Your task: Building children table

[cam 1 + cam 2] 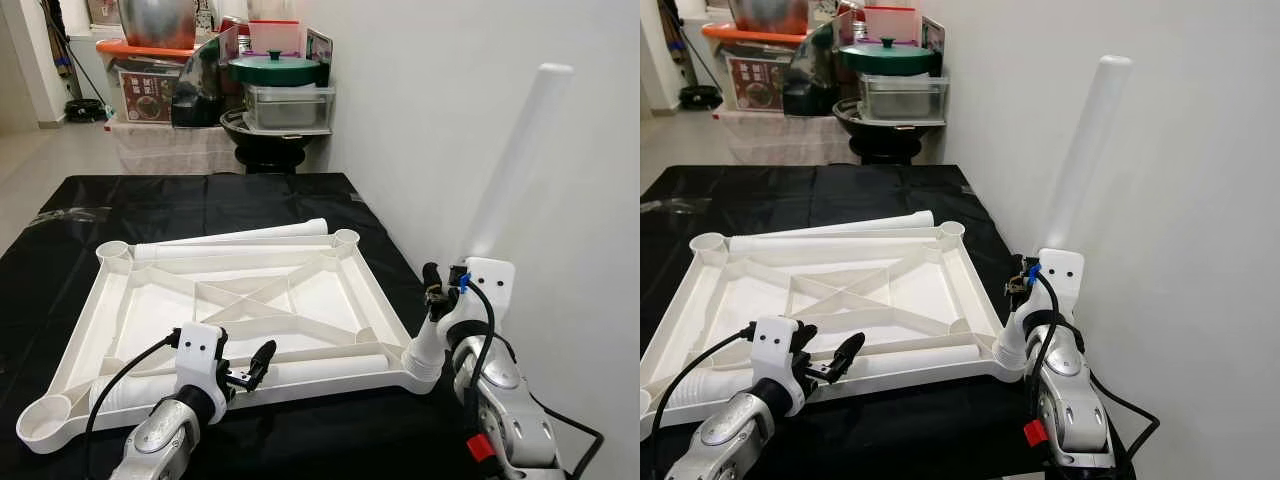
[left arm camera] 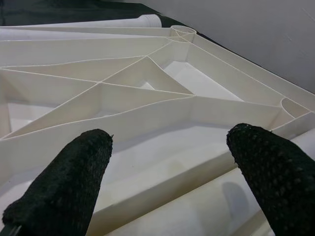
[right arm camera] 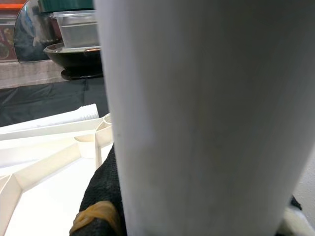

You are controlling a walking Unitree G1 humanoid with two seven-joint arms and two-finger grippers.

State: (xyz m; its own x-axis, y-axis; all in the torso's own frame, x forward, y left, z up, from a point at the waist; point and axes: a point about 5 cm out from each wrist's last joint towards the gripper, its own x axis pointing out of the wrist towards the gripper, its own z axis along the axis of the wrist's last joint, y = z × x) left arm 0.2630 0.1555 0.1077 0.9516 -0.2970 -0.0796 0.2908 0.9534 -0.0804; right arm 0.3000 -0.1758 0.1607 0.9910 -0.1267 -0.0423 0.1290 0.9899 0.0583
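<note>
White tabletop (image 1: 120, 330) (ribbed underside); white leg (image 1: 505, 170); black cloth (image 1: 200, 205).

— What sits at the far end?
— A green lid (image 1: 274, 68) on a clear tub (image 1: 287, 105), over a black bowl (image 1: 262, 128); an orange-lidded box (image 1: 150, 75) left of them.
— And right?
— A white wall (image 1: 480, 110).

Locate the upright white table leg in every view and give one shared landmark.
Left eye view: upright table leg, at right, against the wall.
Right eye view: right of centre.
Left wrist view: not in it.
Right wrist view: close-up, centre-right.
Shared landmark: white tabletop frame.
</note>
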